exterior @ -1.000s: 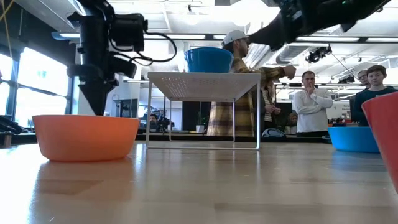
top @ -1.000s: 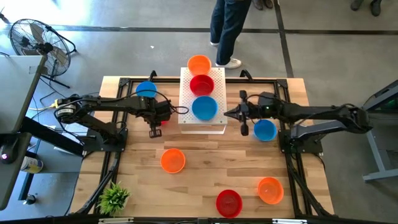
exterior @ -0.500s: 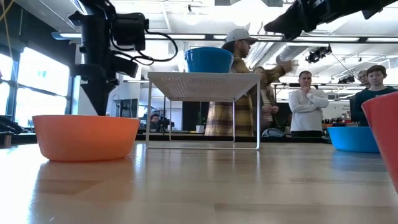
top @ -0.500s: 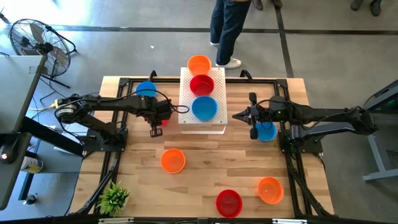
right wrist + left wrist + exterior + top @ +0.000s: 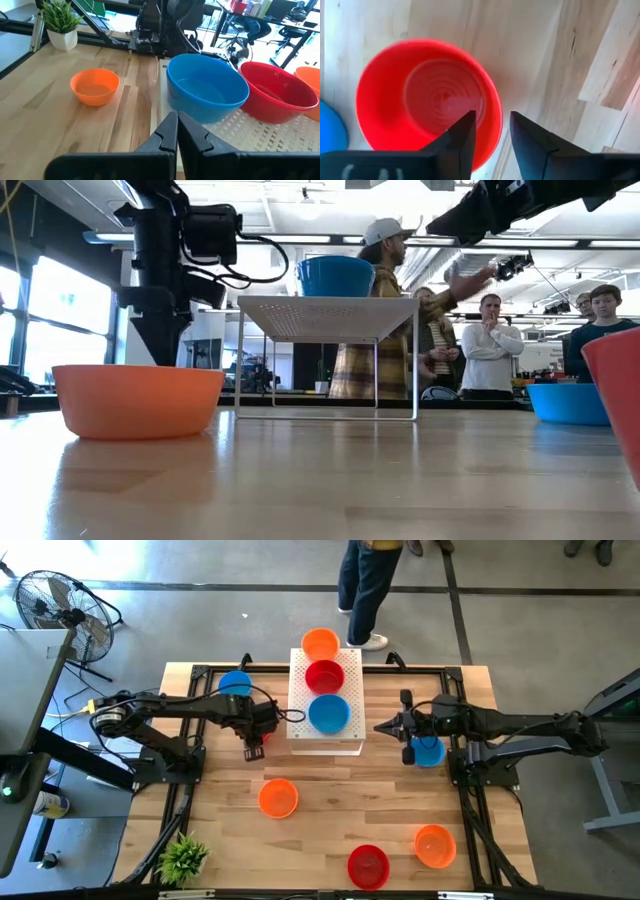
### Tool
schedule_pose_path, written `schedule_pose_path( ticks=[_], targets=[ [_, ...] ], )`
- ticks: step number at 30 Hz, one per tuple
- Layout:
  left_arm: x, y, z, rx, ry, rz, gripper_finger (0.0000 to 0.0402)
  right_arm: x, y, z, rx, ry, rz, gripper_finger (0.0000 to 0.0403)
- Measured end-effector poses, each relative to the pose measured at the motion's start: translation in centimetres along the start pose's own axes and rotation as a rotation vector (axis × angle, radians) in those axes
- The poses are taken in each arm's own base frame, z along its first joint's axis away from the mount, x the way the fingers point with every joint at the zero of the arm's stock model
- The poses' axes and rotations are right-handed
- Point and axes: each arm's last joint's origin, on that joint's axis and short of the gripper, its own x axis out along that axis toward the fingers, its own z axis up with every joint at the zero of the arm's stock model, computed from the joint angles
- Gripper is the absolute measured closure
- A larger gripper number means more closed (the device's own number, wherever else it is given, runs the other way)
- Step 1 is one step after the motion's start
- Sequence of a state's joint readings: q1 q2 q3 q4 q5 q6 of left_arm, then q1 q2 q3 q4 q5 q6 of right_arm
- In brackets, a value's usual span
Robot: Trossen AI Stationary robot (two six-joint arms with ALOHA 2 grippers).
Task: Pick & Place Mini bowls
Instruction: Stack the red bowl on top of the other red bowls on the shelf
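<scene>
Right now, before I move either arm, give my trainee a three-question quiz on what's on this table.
1. True or false: the white platform carries three bowls.
2. Which bowl sits under the left claw? A) the red bowl B) an orange bowl C) a blue one
3. Fill in: the bowl on the platform nearest the right claw is the ____ bowl.

Key
1. True: orange, red and blue, in a row.
2. A; the open claw's fingers straddle its rim.
3. Blue; the shut claw points at it.
</scene>
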State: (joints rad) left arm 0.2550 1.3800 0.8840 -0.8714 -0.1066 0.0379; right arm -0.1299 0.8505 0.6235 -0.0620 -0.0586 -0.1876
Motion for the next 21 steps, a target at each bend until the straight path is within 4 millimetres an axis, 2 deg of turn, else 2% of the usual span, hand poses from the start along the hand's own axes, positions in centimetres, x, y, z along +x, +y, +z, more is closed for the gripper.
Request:
schedule_pose_path(
  ticks=[5, 13, 16, 21],
  targets=[
    [1.3, -0.3, -0.6, 0.007, -0.011, -0.043, 0.0270, 0.0, 0.0, -0.1, -0.003, 0.009, 0.002, 0.0403],
    [2.9, -0.3, -1.6, 0.002, -0.004, 0.038, 0.0275, 0.0, 0.0, 0.0, -0.004, 0.000, 0.000, 0.0403],
    [3.3, -0.2, -1.9, -0.009, 0.000, 0.061, 0.0304, 0.0, 0.0, 0.0, -0.005, -0.002, -0.003, 0.0403],
    [3.4, -0.3, -2.1, 0.007, 0.005, 0.049, 0.0389, 0.0, 0.0, 0.1, -0.020, -0.006, -0.007, 0.0403]
  ],
)
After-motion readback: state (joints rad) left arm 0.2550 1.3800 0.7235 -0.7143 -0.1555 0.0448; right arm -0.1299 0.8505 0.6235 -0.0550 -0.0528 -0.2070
